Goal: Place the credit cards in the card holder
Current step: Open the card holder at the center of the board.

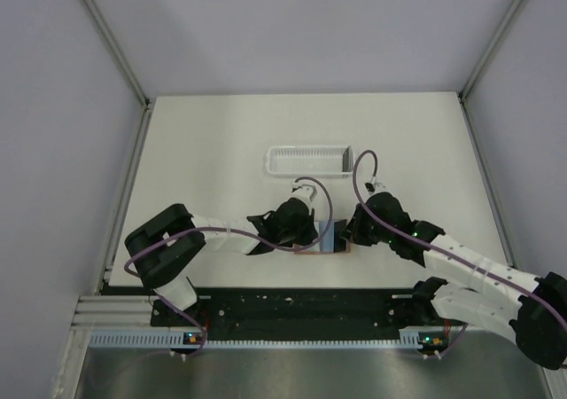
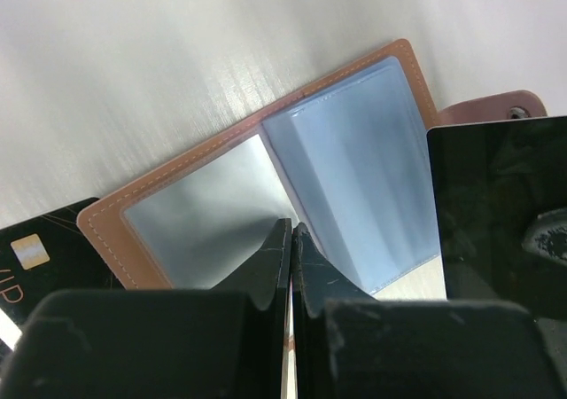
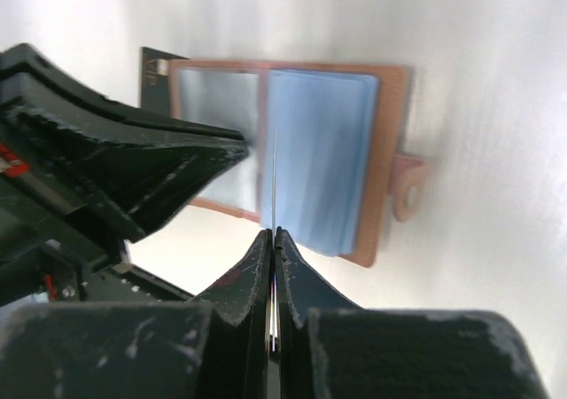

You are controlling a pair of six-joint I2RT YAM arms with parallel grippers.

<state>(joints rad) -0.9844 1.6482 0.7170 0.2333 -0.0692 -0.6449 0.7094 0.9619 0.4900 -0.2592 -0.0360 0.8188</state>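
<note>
**A:** Start at the right claw [image 3: 274, 238]. What state is it in?

**B:** Clenched on a thin, glossy black plastic card [image 3: 275, 173]. The card shows edge-on, a hairline rising toward twelve o'clock from between the matte black fingertips.

**A:** And just beyond that?

**B:** The reddish-brown leather-like card holder [image 3: 319, 142] lies open and flat past the card's edge, spanning eleven to one o'clock. It has a stitched rim, a clear sleeve on one half and pale blue translucent sleeves on the other. A rounded snap tab sits on its three o'clock edge.

**A:** The left claw [image 2: 291, 239]?

**B:** Pinched shut, with nothing visible between its scuffed, wedge-shaped tips. They point at the holder's middle fold; I can't tell whether they touch it.

**A:** The other card?

**B:** A second black card [image 2: 35, 253], with a gold chip and white lettering, lies flat at nine o'clock of that claw, partly under the holder's corner.

**A:** Farther out?

**B:** From above, a white slatted plastic tray [image 1: 268, 160] sits at twelve o'clock of both claws, near but apart, on the matte white table [image 1: 204, 151].
</note>
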